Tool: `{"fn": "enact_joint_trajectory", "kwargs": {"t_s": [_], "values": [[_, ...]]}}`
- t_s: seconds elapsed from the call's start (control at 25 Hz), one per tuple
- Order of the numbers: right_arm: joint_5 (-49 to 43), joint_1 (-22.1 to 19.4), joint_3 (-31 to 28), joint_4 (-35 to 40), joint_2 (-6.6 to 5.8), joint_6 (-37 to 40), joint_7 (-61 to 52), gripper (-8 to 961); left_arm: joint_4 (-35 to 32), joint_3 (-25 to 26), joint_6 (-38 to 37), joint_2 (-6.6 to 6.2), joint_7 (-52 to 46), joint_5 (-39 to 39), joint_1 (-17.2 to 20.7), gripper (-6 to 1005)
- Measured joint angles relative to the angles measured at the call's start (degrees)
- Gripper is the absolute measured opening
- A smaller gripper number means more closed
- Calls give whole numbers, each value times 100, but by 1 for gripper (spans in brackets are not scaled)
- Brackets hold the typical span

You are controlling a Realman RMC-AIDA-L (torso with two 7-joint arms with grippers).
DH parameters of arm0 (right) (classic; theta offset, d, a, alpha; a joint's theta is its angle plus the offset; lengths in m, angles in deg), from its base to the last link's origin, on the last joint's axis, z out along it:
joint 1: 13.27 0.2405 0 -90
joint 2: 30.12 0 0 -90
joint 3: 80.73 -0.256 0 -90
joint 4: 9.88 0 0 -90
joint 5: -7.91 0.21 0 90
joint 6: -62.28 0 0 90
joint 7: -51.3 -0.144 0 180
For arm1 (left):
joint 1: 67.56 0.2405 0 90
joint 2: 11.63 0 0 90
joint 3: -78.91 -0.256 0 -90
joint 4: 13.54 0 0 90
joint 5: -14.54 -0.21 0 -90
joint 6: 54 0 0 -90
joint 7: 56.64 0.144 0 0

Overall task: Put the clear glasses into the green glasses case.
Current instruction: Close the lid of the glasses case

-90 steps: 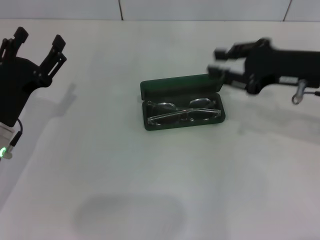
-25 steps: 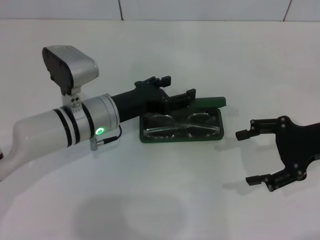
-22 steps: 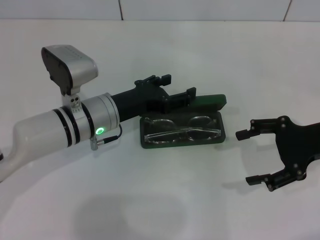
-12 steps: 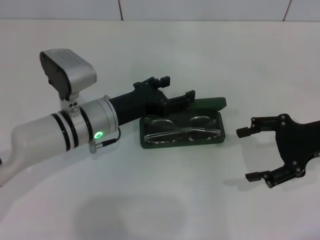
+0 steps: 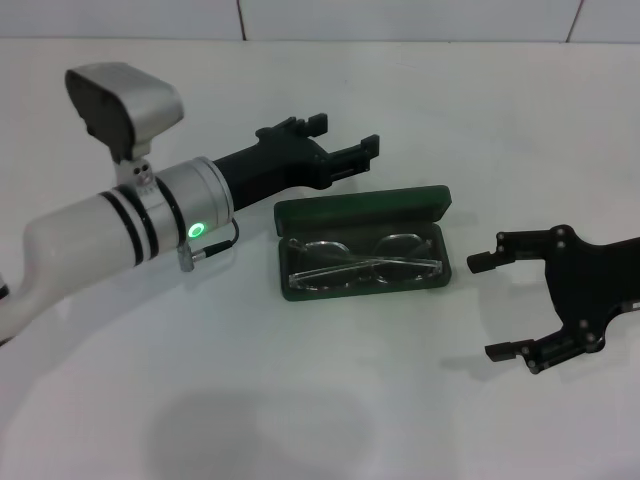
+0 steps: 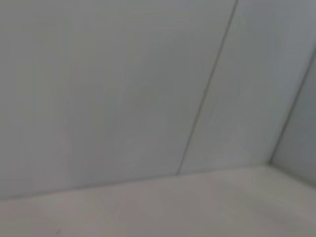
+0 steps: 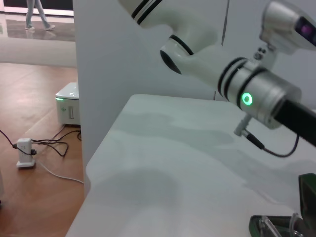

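Observation:
The green glasses case (image 5: 358, 291) lies open at the table's middle, its lid (image 5: 362, 208) leaning back. The clear glasses (image 5: 366, 262) rest folded inside the lower half. My left gripper (image 5: 346, 136) hovers open behind and left of the lid, apart from it, holding nothing. My right gripper (image 5: 486, 308) stands open just right of the case, low over the table, also holding nothing. A corner of the case (image 7: 260, 223) shows in the right wrist view. The left wrist view shows only wall and table.
The white table (image 5: 300, 400) runs to a tiled wall (image 5: 400, 18) at the back. My left forearm (image 5: 130, 235) reaches across the table's left half. In the right wrist view the table's edge (image 7: 94, 168) drops to a floor with cables.
My left gripper has moved back off the lid. The lid, pressed partly down before, now leans open again. My right gripper has come down at the right of the case.

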Motion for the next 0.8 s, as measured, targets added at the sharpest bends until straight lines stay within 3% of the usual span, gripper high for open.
{"fn": "enact_joint_trajectory", "kwargs": {"t_s": [0.16, 0.36, 0.56, 0.8], "values": [[0, 5, 0, 8, 12, -2, -10, 886, 146, -22, 446, 0, -434, -453, -250, 875], [0, 13, 0, 11, 21, -9, -13, 886, 102, -25, 396, 0, -717, -938, -310, 875], [0, 12, -4, 11, 20, -15, -15, 886, 79, -29, -119, 4, -438, -1030, -161, 875], [10, 0, -10, 11, 20, -25, -45, 886, 75, -354, -389, 71, 678, -852, 308, 875]]}}
